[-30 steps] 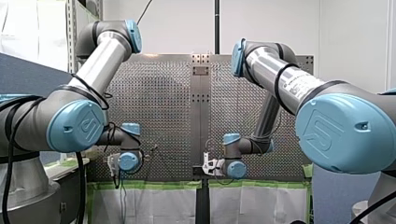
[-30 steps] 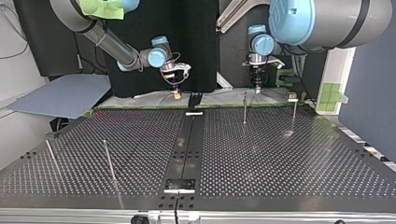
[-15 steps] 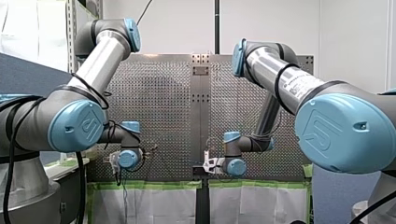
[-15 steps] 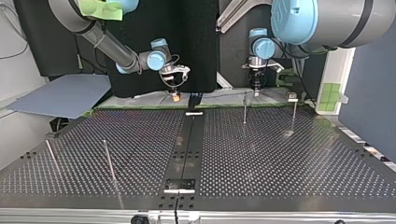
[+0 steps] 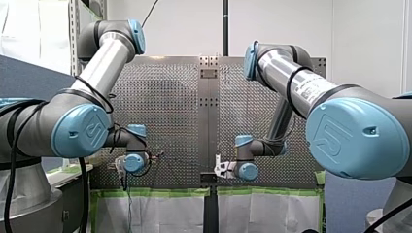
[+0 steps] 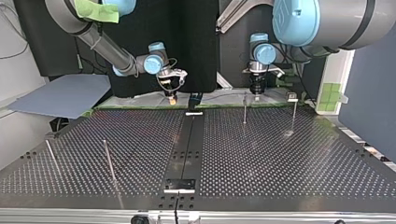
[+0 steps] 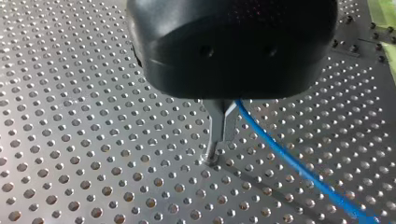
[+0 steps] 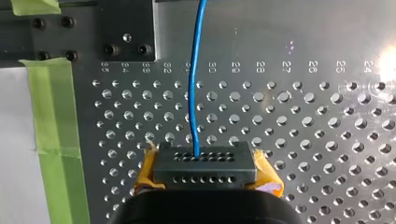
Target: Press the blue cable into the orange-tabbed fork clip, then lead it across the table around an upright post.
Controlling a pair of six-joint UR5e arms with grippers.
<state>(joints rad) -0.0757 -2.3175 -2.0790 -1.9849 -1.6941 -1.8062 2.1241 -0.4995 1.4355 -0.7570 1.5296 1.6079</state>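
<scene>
The blue cable runs straight out from the middle of my right gripper, which holds a grey perforated block between yellow-padded fingers, low over the perforated table. My left gripper has its metal fingers pressed together just above the table, and the blue cable leaves them sideways. In the top view my right gripper hangs at the far edge left of centre. My left gripper hangs right of centre, next to an upright post. I cannot make out an orange-tabbed clip.
More upright posts stand on the table: one at the top view's far right and two at its near left. Green tape lines the table's edge by my right gripper. A dark centre strip divides the table.
My right gripper has slid toward the top view's left and risen a little. My left gripper has shifted only slightly near the post. Both grips are unchanged.
</scene>
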